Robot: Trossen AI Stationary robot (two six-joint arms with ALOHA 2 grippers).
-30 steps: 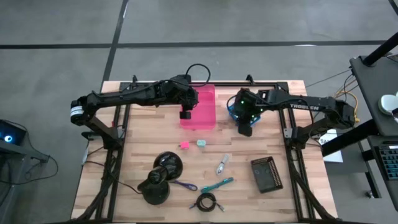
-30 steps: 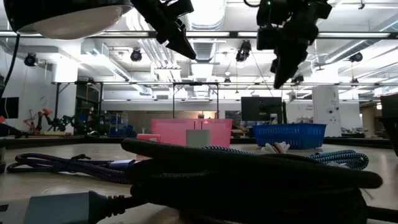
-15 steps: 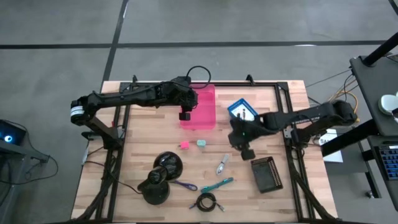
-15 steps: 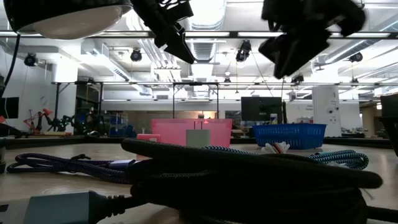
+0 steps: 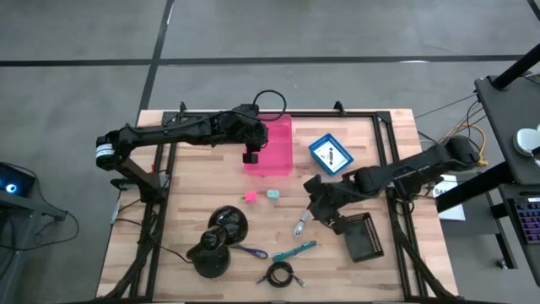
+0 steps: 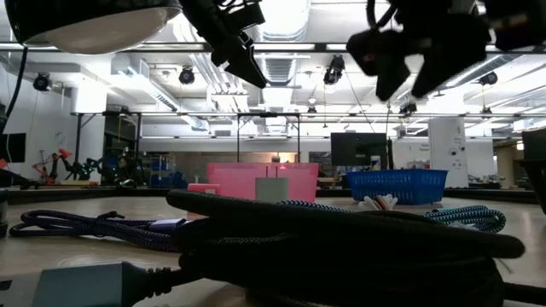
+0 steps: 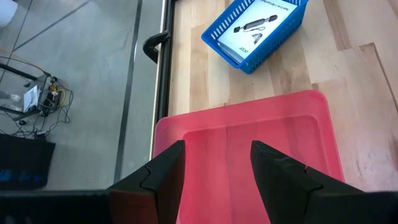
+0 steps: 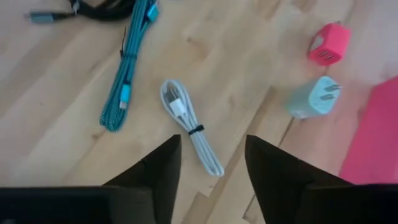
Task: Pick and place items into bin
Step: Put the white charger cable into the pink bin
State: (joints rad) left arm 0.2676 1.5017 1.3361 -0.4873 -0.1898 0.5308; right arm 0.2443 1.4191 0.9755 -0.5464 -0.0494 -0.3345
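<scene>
My right gripper [image 5: 315, 206] is open and empty above the table, just right of a white bundled cable [image 5: 300, 222]. In the right wrist view the cable [image 8: 189, 127] lies on the wood ahead of the gap between my fingers. A pink cube [image 5: 250, 197] and a pale teal cube [image 5: 273, 194] lie near the pink bin [image 5: 272, 143]. A teal cable [image 5: 295, 250], a purple cable [image 5: 249, 251] and a black coiled cable [image 5: 281, 274] lie nearer the front edge. My left gripper [image 5: 251, 157] is open and empty over the bin [image 7: 249, 143].
A blue basket [image 5: 331, 154] holding a card stands right of the bin. A black grid tray [image 5: 361, 236] lies close to the right of my right gripper. A large black object with two round parts [image 5: 218, 241] stands at the front left.
My right gripper has swung from above the blue basket toward the table's near edge and a little left. It now hangs beside the white bundled cable.
</scene>
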